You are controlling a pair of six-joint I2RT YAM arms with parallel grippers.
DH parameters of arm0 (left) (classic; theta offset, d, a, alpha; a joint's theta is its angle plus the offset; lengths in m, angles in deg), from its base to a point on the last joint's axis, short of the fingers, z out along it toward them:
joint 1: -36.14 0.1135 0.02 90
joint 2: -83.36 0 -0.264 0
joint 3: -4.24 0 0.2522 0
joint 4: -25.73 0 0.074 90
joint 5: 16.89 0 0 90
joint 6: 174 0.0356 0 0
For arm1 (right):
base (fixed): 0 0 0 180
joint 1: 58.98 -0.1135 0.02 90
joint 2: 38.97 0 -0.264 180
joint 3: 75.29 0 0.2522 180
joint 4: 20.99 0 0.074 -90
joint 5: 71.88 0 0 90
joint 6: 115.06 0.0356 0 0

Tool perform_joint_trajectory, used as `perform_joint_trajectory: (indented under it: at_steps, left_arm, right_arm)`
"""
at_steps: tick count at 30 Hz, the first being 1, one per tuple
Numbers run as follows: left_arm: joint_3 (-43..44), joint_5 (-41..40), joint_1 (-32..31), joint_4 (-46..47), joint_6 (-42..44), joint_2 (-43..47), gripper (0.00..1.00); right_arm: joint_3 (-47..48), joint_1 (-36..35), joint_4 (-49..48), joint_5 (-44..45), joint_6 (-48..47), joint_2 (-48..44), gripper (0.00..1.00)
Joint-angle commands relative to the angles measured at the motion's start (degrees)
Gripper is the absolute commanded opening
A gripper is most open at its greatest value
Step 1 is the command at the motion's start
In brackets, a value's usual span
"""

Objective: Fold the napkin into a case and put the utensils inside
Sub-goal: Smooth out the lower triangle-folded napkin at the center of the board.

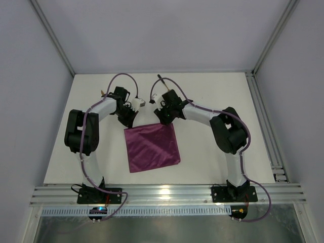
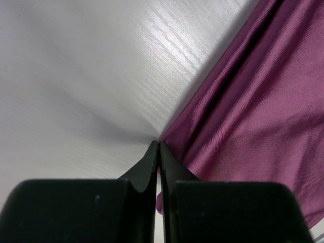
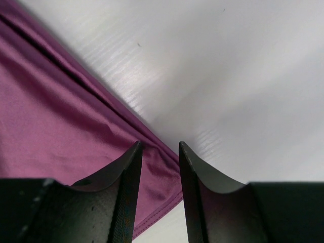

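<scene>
Black-fingered left gripper (image 2: pixel 158 146) pinches tight on the far-left corner of the flat magenta-purple cloth napkin (image 1: pixel 152 147) on the white table (image 1: pixel 217 96), right gripper (image 3: pixel 159 148) straddling its far-right corner with jaws apart, both wrists covering those corners from above.

One napkin (image 1: pixel 152 147) lies on one table (image 1: pixel 212 91), with two grippers, left gripper (image 2: pixel 158 145) and right gripper (image 3: pixel 160 147), at its far corners.

left arm (image 1: pixel 95 115), right arm (image 1: pixel 201 113): white links, black joints | cables (image 1: pixel 123 75): purple | end effector fingers (image 3: pixel 124 177): black, tapered
</scene>
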Motion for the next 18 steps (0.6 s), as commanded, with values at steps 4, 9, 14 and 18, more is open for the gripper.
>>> perform_joint_trajectory:
  at_steps: [4, 9, 14, 18]
  left_arm:
    - [0.52, 0.25, -0.1, -0.03, 1.06, 2.24, 0.0]
    - [0.43, 0.07, -0.1, 0.06, 0.97, 2.06, 0.0]
    - [-0.36, -0.81, -0.1, 0.59, 1.49, 2.41, 0.0]
    - [-1.5, -2.12, -0.1, 1.82, 1.41, 2.94, 0.0]
  right_arm:
    - [0.72, -0.2, 4.03, -3.47, -4.0, 0.15, 0.38]
    - [0.19, -0.12, 3.59, -2.69, -3.74, 0.5, 0.28]
    - [-1.82, -0.12, 1.75, 1.62, -2.95, -0.64, 0.05]
    - [-4.47, -0.12, 0.61, 2.85, -3.3, -2.66, 0.04]
